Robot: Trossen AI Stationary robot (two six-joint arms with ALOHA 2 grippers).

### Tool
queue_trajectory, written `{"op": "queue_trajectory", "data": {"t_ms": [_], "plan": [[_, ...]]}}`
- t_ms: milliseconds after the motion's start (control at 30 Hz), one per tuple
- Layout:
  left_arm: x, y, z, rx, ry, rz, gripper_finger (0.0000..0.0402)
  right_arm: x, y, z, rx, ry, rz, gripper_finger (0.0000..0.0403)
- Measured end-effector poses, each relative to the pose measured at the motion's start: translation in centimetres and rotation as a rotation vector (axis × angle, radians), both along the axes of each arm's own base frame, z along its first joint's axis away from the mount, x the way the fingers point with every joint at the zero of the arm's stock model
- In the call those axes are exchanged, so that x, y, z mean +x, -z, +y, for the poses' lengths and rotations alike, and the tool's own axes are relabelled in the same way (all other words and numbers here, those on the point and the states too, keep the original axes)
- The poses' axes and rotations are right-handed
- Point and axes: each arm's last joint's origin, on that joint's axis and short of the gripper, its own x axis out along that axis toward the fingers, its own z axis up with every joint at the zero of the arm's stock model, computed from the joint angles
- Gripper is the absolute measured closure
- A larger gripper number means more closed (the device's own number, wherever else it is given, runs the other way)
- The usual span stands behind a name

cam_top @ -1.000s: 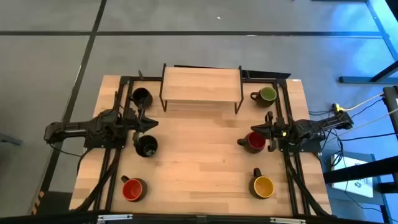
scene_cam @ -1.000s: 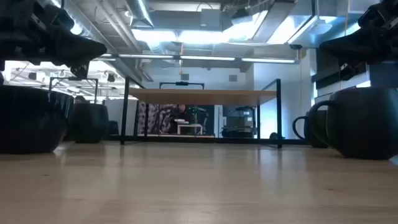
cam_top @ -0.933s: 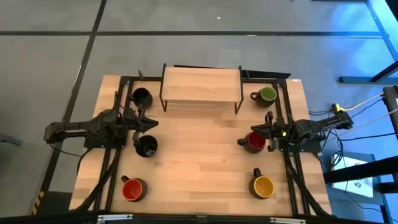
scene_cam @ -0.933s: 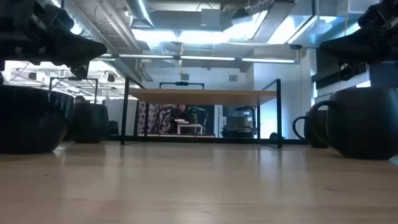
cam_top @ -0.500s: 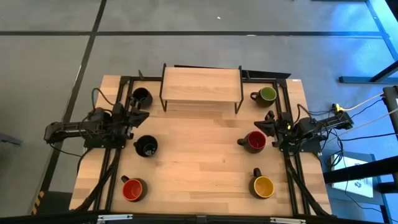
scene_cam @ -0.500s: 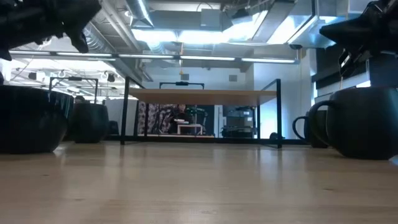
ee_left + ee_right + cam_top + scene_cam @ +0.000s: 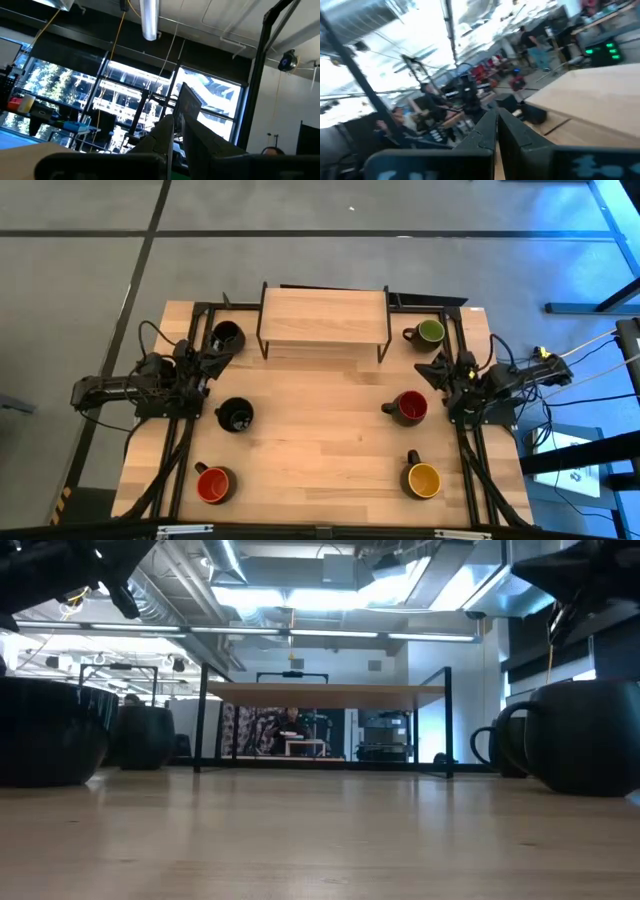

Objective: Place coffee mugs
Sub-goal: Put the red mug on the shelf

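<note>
Both arms have pulled back and tilted up since a second ago. The left gripper (image 7: pixel 215 357), which sat over the middle-left black mug (image 7: pixel 236 416), is now retracted toward the left edge of the surface (image 7: pixel 320 430), closer to the rear black mug (image 7: pixel 227 336). The right gripper (image 7: pixel 432 366), which hovered at the red mug on the right (image 7: pixel 409 408), has withdrawn toward the right edge, between that mug and the green mug (image 7: pixel 428 333). Both wrist views show the fingers pressed together with nothing between them, pointing up at the ceiling and room.

All six mugs stand upright on the surface and none has moved: two black on the left, a red one at front left (image 7: pixel 213 484), green at rear right, red mid right, yellow at front right (image 7: pixel 423 479). The wooden shelf (image 7: pixel 323 318) at the rear centre carries nothing visible from above.

My read: neither mug was picked up, both arms look to be going back to rest, so placement has either not started or this is a reset. A person sits far off in the room behind.
</note>
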Motion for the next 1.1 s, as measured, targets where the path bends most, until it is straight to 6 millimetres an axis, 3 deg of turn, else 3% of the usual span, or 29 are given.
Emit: {"op": "queue_trajectory", "data": {"t_ms": [200,433,600,800,1100], "plan": [[-0.1,-0.2,0.0,-0.015,-0.015,-0.023,0.037,1.4,-4.0,0.4,-0.027,0.024,0.133,0.0398],[-0.5,-0.8,0.0,-0.002,-0.018,-0.094,0.037,4.4,-9.3,1.4,-0.036,0.0,0.345,0.0398],[-0.5,-0.7,0.1,-0.017,-0.048,-0.094,0.037,6.6,-11.5,2.2,-0.037,-0.022,0.511,0.0398],[-0.5,-0.7,0.1,-0.022,-0.051,-0.09,0.037,8.6,-12.0,3.3,0.039,-0.149,0.758,0.0398],[-0.5,-0.6,0.2,-0.036,-0.067,-0.085,0.037,8.4,-9.1,3.8,0.287,-0.148,1.19,0.0398]]}}
